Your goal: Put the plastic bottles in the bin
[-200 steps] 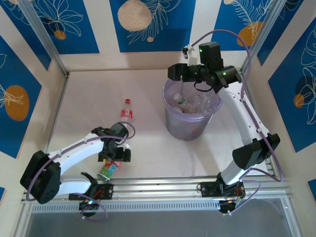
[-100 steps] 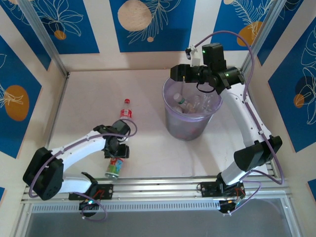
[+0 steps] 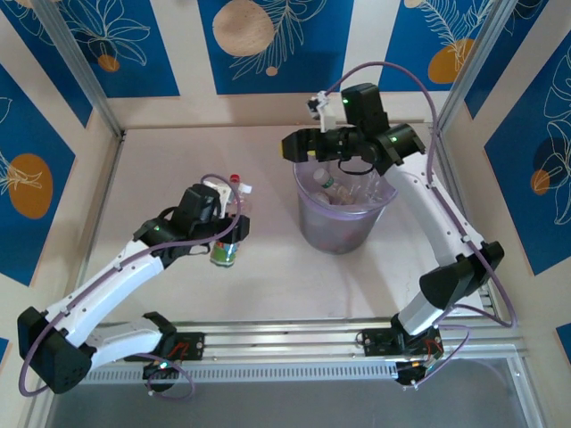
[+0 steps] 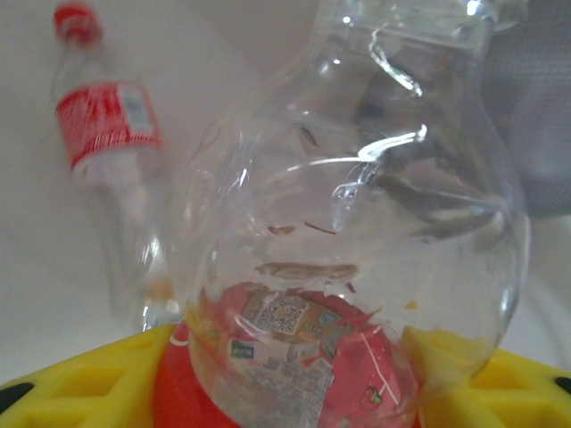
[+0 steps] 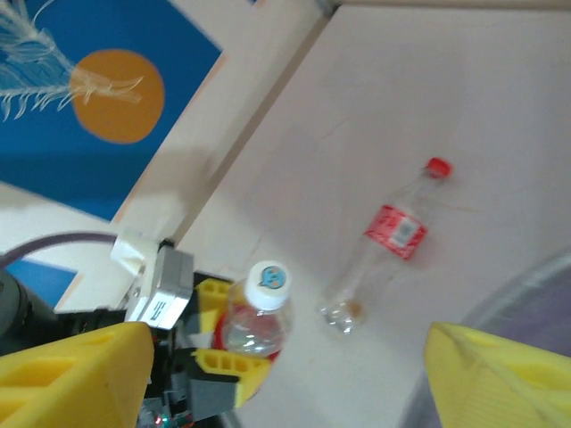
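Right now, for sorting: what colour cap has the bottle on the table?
Red cap; best in left wrist view.

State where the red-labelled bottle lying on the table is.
In the top view the red-labelled bottle lies on the table left of the bin, just beyond the left gripper, which grips a green-labelled bottle.

Lying bottle behind upright bottle; bin right of both, seemingly holding more.
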{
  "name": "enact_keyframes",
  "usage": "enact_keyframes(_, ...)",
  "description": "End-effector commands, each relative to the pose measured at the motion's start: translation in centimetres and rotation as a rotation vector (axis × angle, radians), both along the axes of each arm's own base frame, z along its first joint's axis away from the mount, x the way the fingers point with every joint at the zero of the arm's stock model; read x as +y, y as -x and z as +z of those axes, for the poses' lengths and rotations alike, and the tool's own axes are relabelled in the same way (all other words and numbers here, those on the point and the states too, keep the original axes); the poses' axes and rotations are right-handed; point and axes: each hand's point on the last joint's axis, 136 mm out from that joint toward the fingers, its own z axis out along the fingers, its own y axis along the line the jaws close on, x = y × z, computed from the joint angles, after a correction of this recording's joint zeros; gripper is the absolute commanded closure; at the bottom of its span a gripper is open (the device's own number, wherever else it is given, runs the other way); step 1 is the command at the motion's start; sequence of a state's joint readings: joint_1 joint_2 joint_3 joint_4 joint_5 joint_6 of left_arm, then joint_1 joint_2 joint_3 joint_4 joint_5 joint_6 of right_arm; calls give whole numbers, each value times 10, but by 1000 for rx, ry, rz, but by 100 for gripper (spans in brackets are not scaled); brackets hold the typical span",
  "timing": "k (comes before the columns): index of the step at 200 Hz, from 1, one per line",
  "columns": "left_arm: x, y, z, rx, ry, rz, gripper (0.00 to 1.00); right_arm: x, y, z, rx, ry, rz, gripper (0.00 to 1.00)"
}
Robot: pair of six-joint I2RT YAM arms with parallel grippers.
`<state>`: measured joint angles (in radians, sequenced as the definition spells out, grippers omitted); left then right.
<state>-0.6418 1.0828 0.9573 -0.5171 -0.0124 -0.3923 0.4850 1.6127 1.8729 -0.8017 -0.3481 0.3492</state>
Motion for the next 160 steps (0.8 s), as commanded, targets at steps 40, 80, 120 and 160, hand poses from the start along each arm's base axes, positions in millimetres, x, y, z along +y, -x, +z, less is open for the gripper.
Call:
enact_keyframes(40,-48,-30,86,-333,189,-170,61,46,16,-25,107,19,138,16)
enact_keyframes(80,-57,-33,100,-367,208,-204,61,63,15,-39,131,37,170,14)
enact_keyframes(120,-57,-40,114,-412,212,-190,62,75,15,-52,167,37,197,14)
enact_keyframes(160,-51,-53,117,-441,181,-124,63,80,13,-55,180,34,196,25)
